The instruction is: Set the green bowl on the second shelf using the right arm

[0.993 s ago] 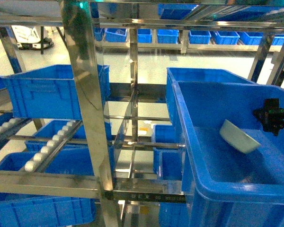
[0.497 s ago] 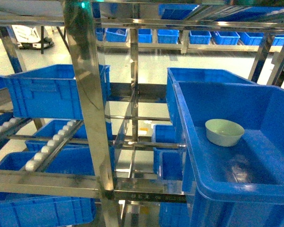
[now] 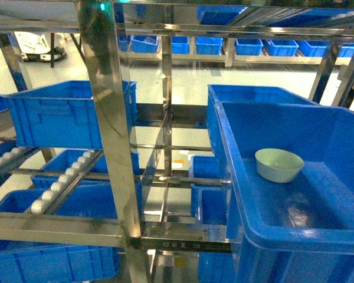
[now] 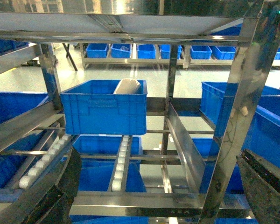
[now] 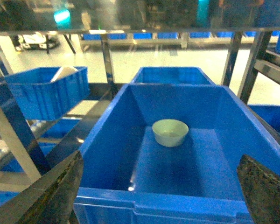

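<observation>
Seen from the head, the green bowl (image 3: 278, 164) sits upright in the big blue crate (image 3: 265, 230); left wrist shows only shelving, fingers spread; right wrist looks straight ahead at the bowl, jaws apart, holding nothing.

The bowl (image 3: 279, 164) is sitting upright, mouth up, on the floor of a blue crate (image 3: 248, 206) on the rack. It is small, round, pale mint green, glossy and plain, and it is showing nothing inside. In the right wrist view the bowl (image 5: 170, 132) is resting toward the crate's (image 5: 107, 135) far end, near the middle across, well apart from the side walls. Nothing is touching it.
</observation>
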